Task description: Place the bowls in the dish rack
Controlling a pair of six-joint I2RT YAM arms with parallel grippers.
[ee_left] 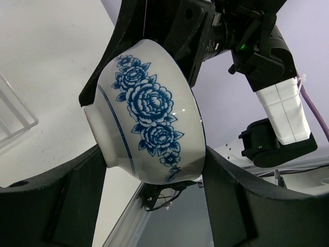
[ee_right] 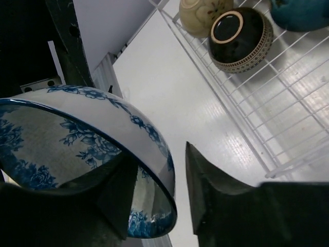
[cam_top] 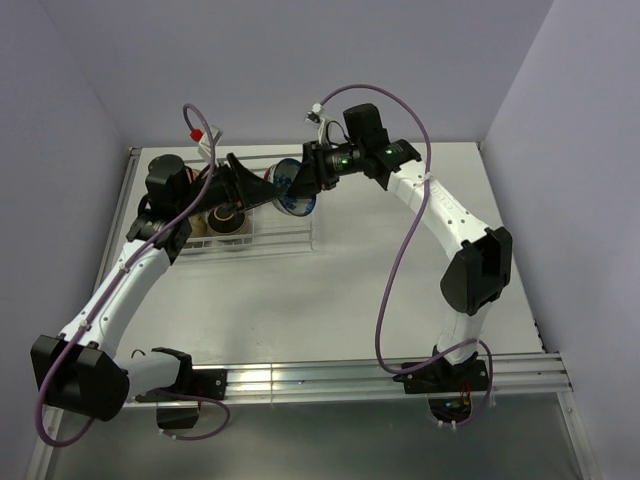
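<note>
The blue-and-white patterned bowl [cam_top: 292,188] hangs in the air over the right end of the dish rack [cam_top: 290,245], between both grippers. My left gripper [cam_top: 268,190] has it crosswise between its fingers; in the left wrist view the bowl [ee_left: 149,113] touches both pads. My right gripper [ee_right: 157,164] straddles the bowl's rim [ee_right: 128,128], one finger inside and the other outside with a gap to the wall. A black bowl [ee_right: 239,38] and a tan bowl [ee_right: 203,13] lie in the rack [ee_right: 288,103].
A teal-blue round thing [ee_right: 300,13] lies in the rack beyond the black bowl. The rack stands at the table's back left, near the left wall. The right arm [ee_left: 280,108] reaches across close to the left wrist.
</note>
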